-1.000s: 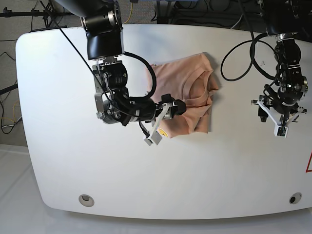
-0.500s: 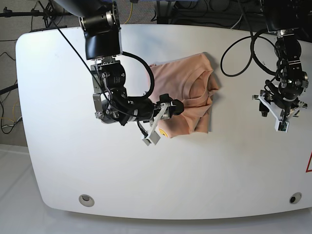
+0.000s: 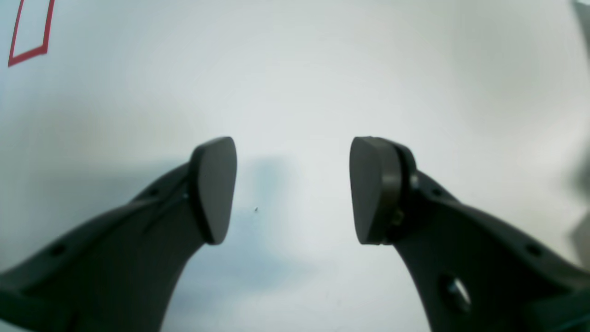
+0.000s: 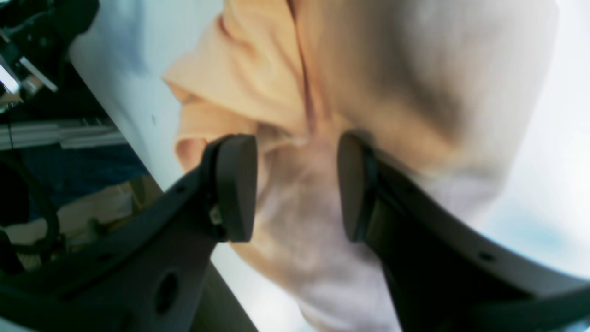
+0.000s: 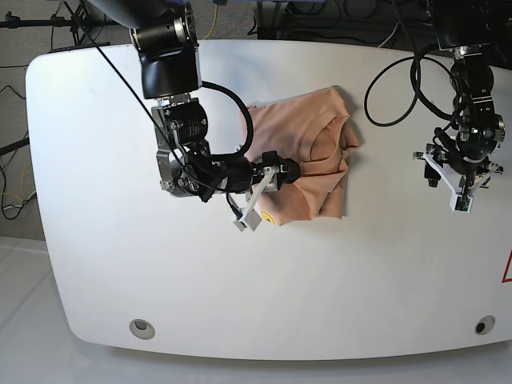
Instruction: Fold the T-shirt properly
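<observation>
The peach T-shirt point(image 5: 308, 156) lies loosely bunched at the table's centre, neckline toward the right, with its small yellow mark point(image 5: 266, 216) at the near left corner. My right gripper point(image 5: 262, 196) hovers over the shirt's left near edge and stands open. In the right wrist view the right gripper point(image 4: 295, 189) has nothing between its pads, and the T-shirt point(image 4: 368, 69) shows blurred beneath them. My left gripper point(image 5: 452, 186) hangs open over bare table well to the right of the shirt. The left wrist view shows the left gripper point(image 3: 292, 189) empty.
The white table point(image 5: 360, 272) has a round hole near each front corner point(image 5: 142, 326) point(image 5: 480, 325). A red mark point(image 5: 507, 268) sits at its right edge, and the same red mark point(image 3: 27, 32) shows in the left wrist view. Cables and stands crowd the space behind the table.
The right gripper has dipped slightly over the shirt's edge. The left gripper has shifted a little sideways and turned. Both stay open.
</observation>
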Motion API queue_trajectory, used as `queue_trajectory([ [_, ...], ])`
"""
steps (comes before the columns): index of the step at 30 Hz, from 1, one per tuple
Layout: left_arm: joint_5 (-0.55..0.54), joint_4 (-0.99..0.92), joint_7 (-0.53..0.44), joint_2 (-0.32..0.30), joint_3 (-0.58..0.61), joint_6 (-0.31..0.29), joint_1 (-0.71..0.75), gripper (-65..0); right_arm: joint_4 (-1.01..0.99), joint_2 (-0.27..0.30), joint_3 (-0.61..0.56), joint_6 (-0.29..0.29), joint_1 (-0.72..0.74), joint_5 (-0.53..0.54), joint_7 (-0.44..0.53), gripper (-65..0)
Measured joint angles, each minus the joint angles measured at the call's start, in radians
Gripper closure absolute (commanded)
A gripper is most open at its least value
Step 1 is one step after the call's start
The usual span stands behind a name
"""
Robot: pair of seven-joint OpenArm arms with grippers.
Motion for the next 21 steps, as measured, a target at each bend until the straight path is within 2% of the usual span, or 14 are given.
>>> queue_trajectory([
  [11,-0.001,0.000,0.000,0.001,0.000,0.000,0.001,-36.7,-0.005,-0.006,0.000,0.000,0.014,-0.004,0.008,-27.8],
  [14,-0.001,0.000,0.000,0.000,0.000,0.000,0.002,-36.7,-0.005,-0.011,-0.027,0.000,0.018,-0.048,0.015,-27.8],
  [21,-0.004,0.000,0.000,0.000,-0.002,0.000,0.002,-36.7,-0.006,-0.086,-0.080,0.003,0.016,-0.145,0.012,-27.8],
])
